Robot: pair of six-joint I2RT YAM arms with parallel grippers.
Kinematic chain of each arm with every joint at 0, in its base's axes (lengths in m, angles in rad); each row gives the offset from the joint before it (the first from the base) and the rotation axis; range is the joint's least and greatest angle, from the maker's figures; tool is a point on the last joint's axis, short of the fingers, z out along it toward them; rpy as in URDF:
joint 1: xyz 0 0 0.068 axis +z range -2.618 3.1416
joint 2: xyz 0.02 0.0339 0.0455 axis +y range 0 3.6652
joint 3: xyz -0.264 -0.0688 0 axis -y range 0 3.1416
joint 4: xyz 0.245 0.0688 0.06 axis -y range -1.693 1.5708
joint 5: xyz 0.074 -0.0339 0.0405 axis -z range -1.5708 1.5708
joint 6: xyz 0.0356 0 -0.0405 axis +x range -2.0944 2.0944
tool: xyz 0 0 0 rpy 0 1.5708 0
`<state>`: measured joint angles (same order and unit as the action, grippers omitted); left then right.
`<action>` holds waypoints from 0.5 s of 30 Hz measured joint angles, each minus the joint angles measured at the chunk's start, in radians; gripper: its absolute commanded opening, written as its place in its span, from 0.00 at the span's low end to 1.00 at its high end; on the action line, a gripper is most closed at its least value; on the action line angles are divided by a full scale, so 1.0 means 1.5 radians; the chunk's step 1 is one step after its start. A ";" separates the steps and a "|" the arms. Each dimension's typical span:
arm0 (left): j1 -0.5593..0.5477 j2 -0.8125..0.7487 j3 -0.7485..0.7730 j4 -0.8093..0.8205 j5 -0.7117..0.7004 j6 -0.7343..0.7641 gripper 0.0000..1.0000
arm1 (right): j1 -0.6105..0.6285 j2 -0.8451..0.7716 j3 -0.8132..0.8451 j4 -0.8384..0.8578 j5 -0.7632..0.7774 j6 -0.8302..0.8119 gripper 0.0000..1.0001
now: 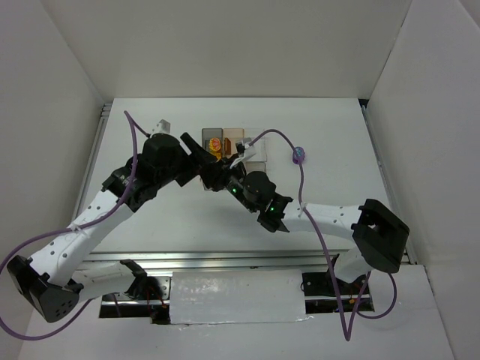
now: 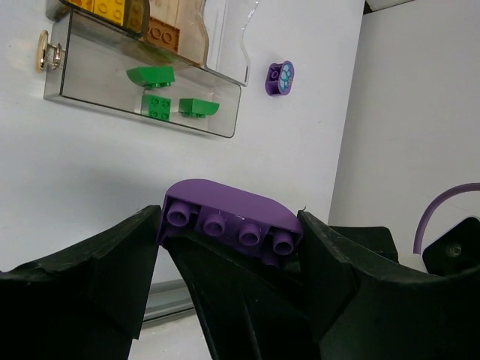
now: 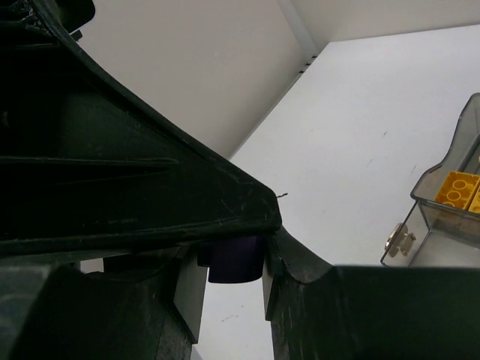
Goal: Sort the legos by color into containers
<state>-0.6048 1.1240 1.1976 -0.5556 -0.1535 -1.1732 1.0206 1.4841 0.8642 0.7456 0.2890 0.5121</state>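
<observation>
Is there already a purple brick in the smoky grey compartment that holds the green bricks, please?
No, that compartment holds only three green bricks, while the arched purple brick is held in the left gripper.

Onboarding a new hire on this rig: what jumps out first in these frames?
A purple arched brick is clamped, studs toward the camera, in the left gripper, centre of the left wrist view. Behind it the clear tray holds three green bricks in its long compartment, yellow bricks and an orange-brown brick beside. A small round purple piece lies on the table outside the tray.
</observation>
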 measured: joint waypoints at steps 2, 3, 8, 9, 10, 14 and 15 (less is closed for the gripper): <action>0.000 0.000 0.000 0.002 -0.001 0.003 0.32 | 0.000 0.002 0.000 0.005 -0.002 -0.006 0.00; 0.000 0.000 0.000 0.003 -0.002 0.008 0.50 | 0.000 0.003 0.000 0.007 -0.003 -0.006 0.00; -0.001 0.006 0.024 -0.035 -0.023 0.030 0.99 | -0.004 0.003 -0.007 0.014 -0.007 -0.016 0.00; -0.001 0.010 0.040 -0.051 -0.035 0.035 0.99 | -0.007 0.003 -0.010 0.013 -0.009 -0.016 0.00; 0.000 0.018 0.063 -0.069 -0.050 0.046 0.99 | -0.012 0.003 -0.015 0.011 -0.011 -0.015 0.00; 0.039 0.035 0.156 -0.138 -0.110 0.084 1.00 | -0.077 0.002 -0.015 -0.056 -0.046 0.009 0.00; 0.061 0.030 0.172 -0.150 -0.126 0.092 1.00 | -0.106 0.001 -0.011 -0.089 -0.053 0.015 0.00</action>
<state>-0.5129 1.1694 1.4563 -0.7807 -0.3431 -1.0351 0.8616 1.4860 0.8474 0.6128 0.2100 0.5350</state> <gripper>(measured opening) 0.995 0.361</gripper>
